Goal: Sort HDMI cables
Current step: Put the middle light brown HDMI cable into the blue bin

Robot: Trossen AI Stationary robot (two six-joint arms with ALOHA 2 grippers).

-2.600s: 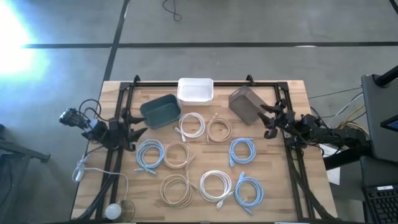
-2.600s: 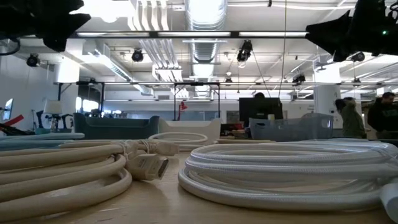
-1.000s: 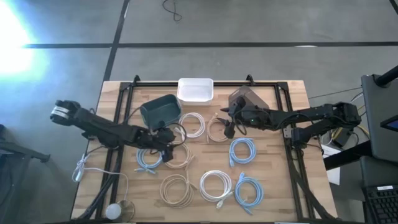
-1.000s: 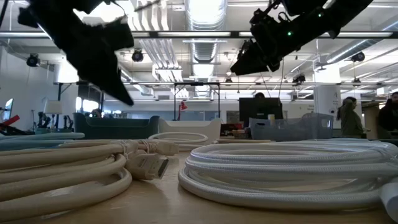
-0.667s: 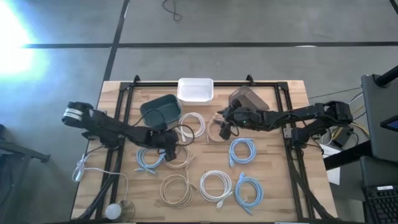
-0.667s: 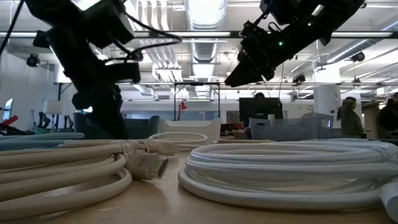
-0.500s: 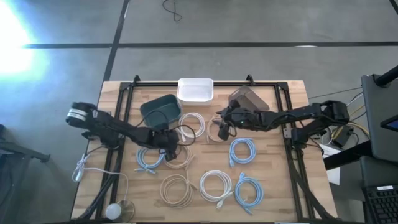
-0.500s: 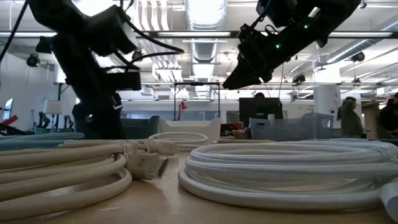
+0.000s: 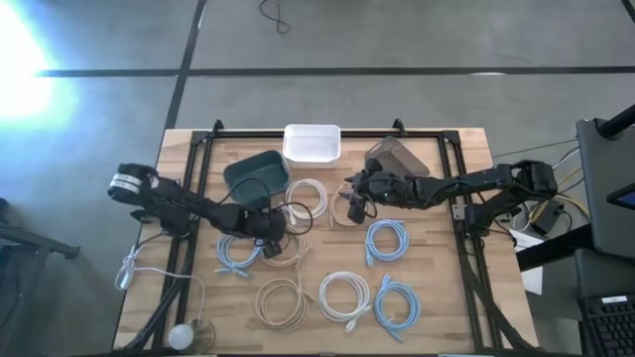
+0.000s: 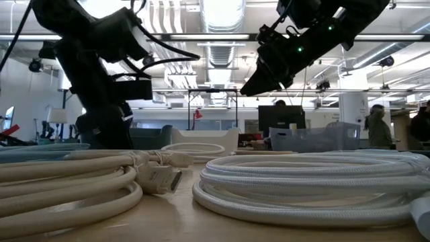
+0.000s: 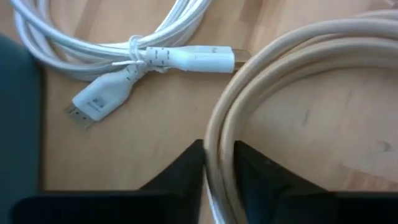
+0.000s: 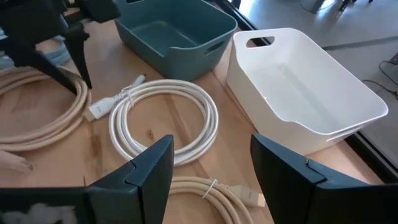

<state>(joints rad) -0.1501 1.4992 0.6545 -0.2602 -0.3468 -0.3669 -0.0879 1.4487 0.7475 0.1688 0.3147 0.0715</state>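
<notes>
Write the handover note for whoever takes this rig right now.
Left gripper: fingers closed around a strand of a tan cable coil lying on the table, not lifted.
Right gripper: open, empty, above the tan coil beside the white coil.
Bins: teal bin, white bin and brown bin at the far edge.
Done: no coil is binned.
Left: all eight coils, blue, white and tan, are spread on the table.

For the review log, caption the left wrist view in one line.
Left tool closing astride a tan-beige cable coil, with a white cable's plugs lying beside on the wooden table.
</notes>
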